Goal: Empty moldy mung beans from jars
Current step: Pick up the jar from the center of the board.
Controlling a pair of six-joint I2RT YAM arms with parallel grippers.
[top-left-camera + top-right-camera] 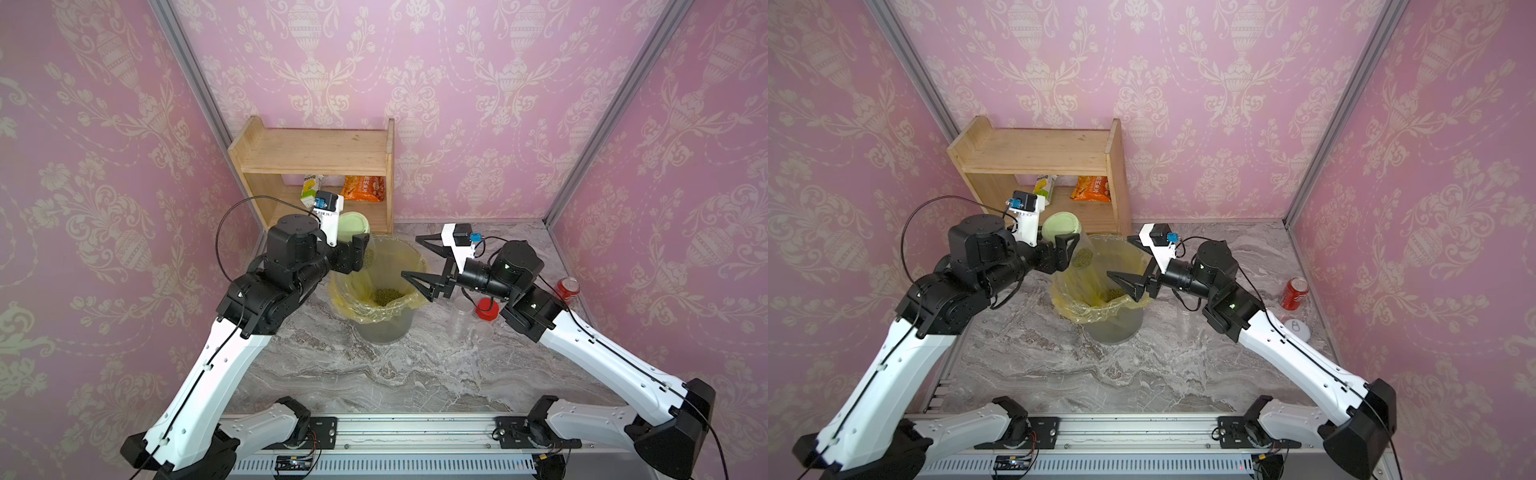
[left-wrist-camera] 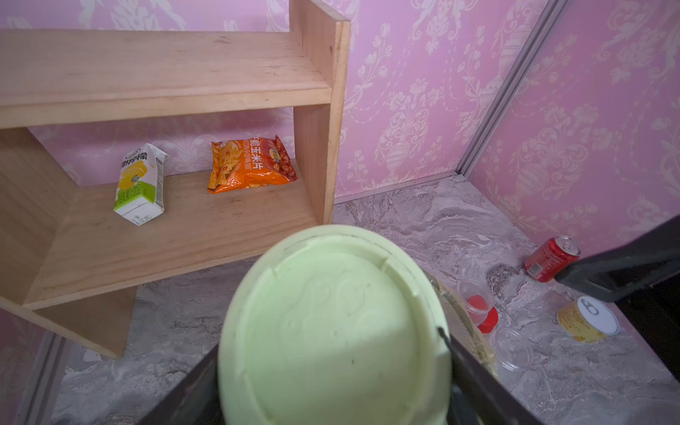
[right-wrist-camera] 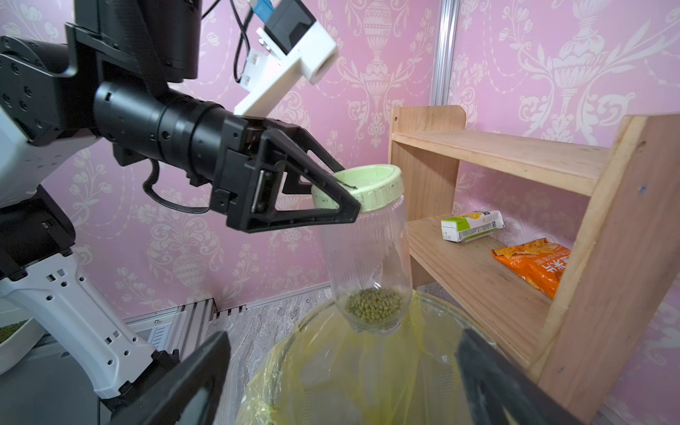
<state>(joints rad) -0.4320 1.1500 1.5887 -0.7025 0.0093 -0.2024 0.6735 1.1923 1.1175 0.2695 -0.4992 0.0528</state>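
2 white arms (image 1: 195, 374), black joints (image 1: 257, 299), black cables (image 1: 216, 247)

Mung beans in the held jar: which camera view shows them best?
The right wrist view: the mung beans lie clear at the bottom of the jar. Both top views show a small green patch; the left wrist view shows only the lid.

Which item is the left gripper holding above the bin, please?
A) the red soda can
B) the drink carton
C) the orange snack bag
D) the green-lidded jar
D: the left gripper clamps the lid of the green-lidded jar, which hangs above the bin with mung beans lying in the jar's base.
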